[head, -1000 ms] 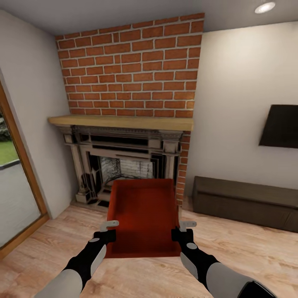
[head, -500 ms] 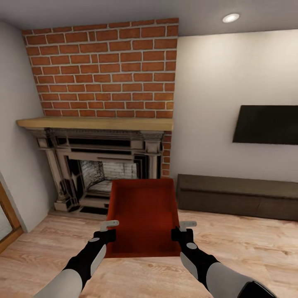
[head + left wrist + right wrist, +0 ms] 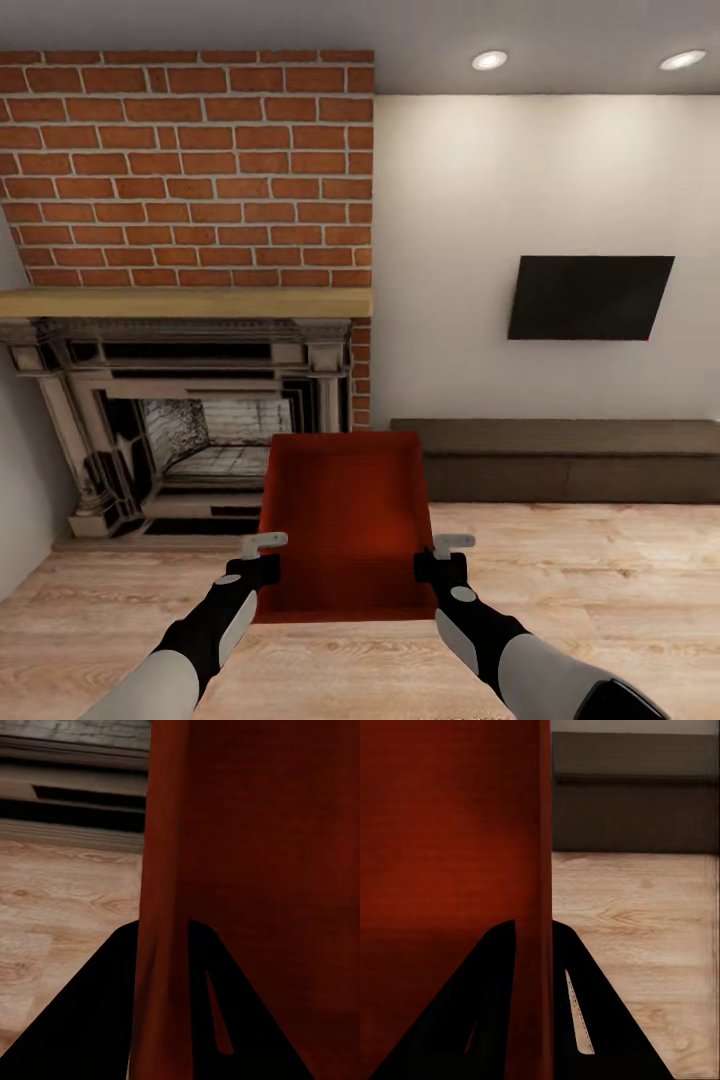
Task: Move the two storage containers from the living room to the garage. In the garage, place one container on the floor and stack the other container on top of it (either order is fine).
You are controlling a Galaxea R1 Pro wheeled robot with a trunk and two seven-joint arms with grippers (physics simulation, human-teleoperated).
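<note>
**Container held two-handed in the living room, clear floor ahead**

The storage container (image 3: 345,520) sits at lower centre of the head view, carried clear of the wood plank floor (image 3: 600,560). Its long axis runs straight away from the robot, open top up.

- Left gripper (image 3: 262,558): clamped on the container's left wall, which passes between the fingers in the left wrist view (image 3: 161,967).
- Right gripper (image 3: 442,556): clamped on the right wall (image 3: 544,945).

Both arms are equally near. The brick fireplace (image 3: 190,300) stands centre left, the low dark bench (image 3: 570,460) centre right, below the wall TV (image 3: 590,297). The garage is not in sight; open floor at lower right probably allows turning.
</note>
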